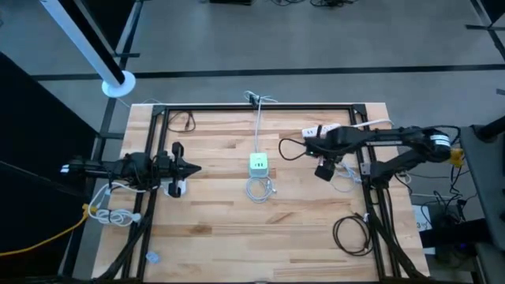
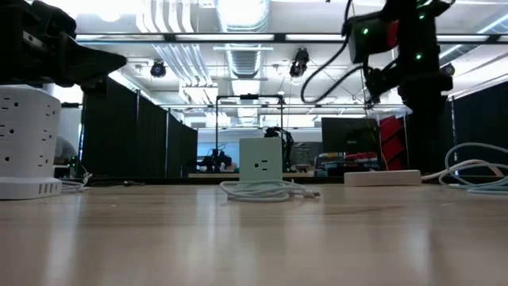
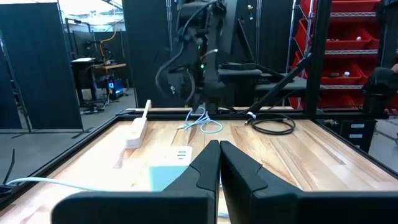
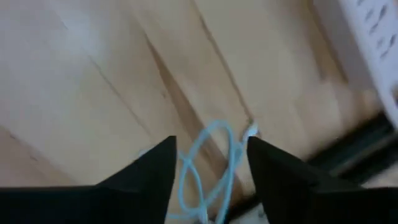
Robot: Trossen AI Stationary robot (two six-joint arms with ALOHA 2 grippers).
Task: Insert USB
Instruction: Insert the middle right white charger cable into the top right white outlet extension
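Observation:
A pale green and white charger cube (image 1: 259, 163) stands on the wooden table's middle, with a coiled white USB cable (image 1: 260, 188) lying on the table just in front of it. My right gripper (image 4: 210, 155) points down above the table's right part (image 1: 323, 170), open, with nothing between its fingers. Below it a second thin light blue cable (image 4: 214, 158) lies looped on the wood, its small plug (image 4: 250, 130) beside the loop. My left gripper (image 3: 219, 146) waits at the table's left (image 1: 193, 167), level, shut and holding nothing.
A white power strip (image 1: 323, 130) lies at the far right. A black cable coil (image 1: 353, 234) lies near the right front. A white round socket tower (image 2: 28, 143) stands under the left arm. A black frame (image 1: 260, 109) runs round the table.

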